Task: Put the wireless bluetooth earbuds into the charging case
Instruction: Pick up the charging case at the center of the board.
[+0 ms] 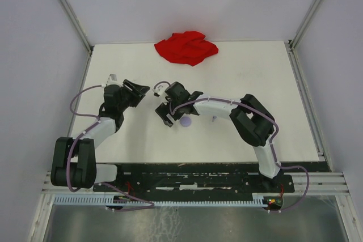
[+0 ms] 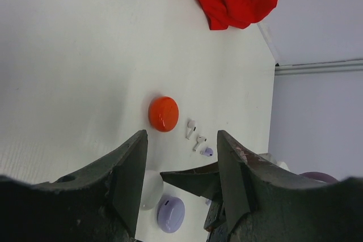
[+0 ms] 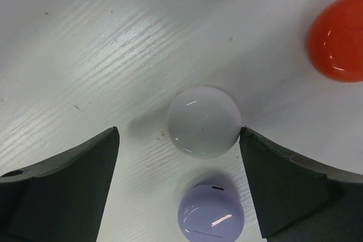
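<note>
Right pincer (image 3: 179, 140): its fingers fill the lower corners of the right wrist view. Desk (image 1: 255, 83): open room on the right side of the top view; red cloth (image 1: 187, 47) at the far edge, top centre. Containers: white case (image 3: 203, 122) centre, lavender case (image 3: 211, 212) below it, orange case (image 3: 339, 38) upper right, all lids down, contents hidden. Earbuds (image 2: 198, 141) lie loose on the desk, just right of the orange case in the left wrist view. Right pincer spread wide, straddling the white case, grasping nothing. Left pincer (image 2: 182, 145) parted, empty.

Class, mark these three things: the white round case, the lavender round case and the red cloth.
white round case (image 3: 202, 122), right wrist view, middle of its top
lavender round case (image 3: 211, 213), right wrist view, middle of its top
red cloth (image 1: 186, 47), top view, middle of the heap
</note>
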You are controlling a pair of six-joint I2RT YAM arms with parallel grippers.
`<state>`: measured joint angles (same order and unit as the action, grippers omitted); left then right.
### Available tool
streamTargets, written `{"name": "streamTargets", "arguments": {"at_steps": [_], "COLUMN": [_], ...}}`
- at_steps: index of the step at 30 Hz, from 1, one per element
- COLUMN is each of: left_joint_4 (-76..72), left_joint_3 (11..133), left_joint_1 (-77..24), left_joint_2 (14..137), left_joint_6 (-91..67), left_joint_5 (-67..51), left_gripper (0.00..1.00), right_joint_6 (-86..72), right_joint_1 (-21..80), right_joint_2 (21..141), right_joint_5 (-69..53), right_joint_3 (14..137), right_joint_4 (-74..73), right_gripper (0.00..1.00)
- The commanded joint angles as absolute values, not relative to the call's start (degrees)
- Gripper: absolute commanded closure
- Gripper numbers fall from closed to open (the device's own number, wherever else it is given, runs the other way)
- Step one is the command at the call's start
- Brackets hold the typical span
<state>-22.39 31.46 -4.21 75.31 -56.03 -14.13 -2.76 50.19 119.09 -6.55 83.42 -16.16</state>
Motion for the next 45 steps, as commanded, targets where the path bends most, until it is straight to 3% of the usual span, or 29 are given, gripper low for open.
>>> {"name": "streamTargets", "arguments": {"at_steps": [1, 29, 45], "left_joint_4": [-23.6, -25.1, -25.3], "left_joint_3": [31.3, 30.9, 30.8], "left_joint_1": [-3.4, -1.7, -1.4], "left_joint_2": [73.2, 74.5, 74.5], "left_joint_6": [-53.6, -54.2, -54.3], "left_joint_5": [-15.6, -17.9, -18.2], "left_gripper": [0.42, 0.42, 0.42], "right_joint_6": [-3.5, -1.3, -3.2], "right_joint_1": [51.4, 51.4, 50.6], "right_joint_2": [118.5, 124.2, 120.8], "right_joint_5": [-4.9, 10.0, 9.4], "right_joint_3": [84.1, 91.8, 90.5], "right_joint_4": [-15.1, -18.4, -16.0], "right_gripper": [0.05, 0.06, 0.06]}}
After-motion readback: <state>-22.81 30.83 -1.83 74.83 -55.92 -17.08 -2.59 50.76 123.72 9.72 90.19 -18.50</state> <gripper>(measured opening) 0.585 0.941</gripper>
